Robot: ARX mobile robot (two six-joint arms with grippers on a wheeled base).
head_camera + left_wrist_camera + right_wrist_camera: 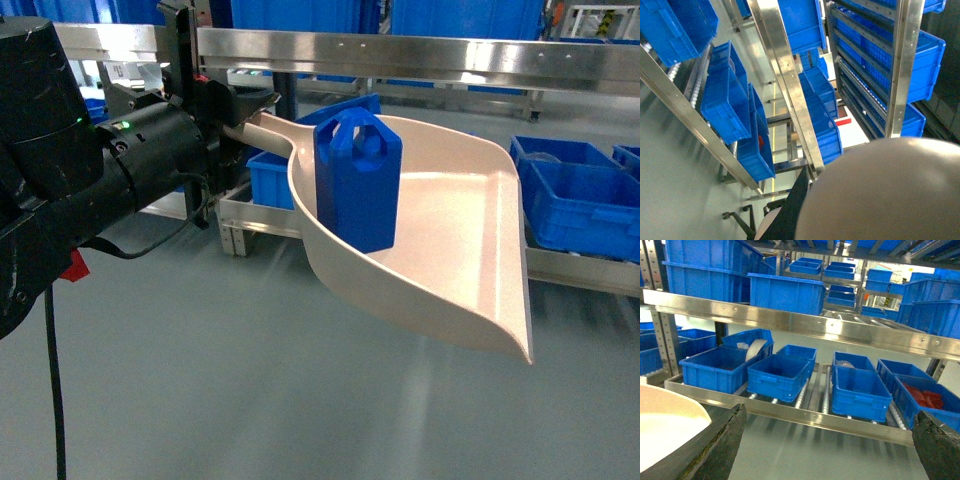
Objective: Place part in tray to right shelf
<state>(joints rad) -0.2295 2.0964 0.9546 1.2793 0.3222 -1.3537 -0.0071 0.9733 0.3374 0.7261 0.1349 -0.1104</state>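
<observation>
**Tray held aloft with the part aboard**

We saw the left pincer clamped on the handle of the tray, which it held above the floor. The part stood upright inside the tray, near its back wall. Our right pincer gaped wide and held nothing, facing the right shelf loaded with blue crates.

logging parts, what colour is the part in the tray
Bright blue part, standing in the beige tray; the head view shows it best.
</observation>
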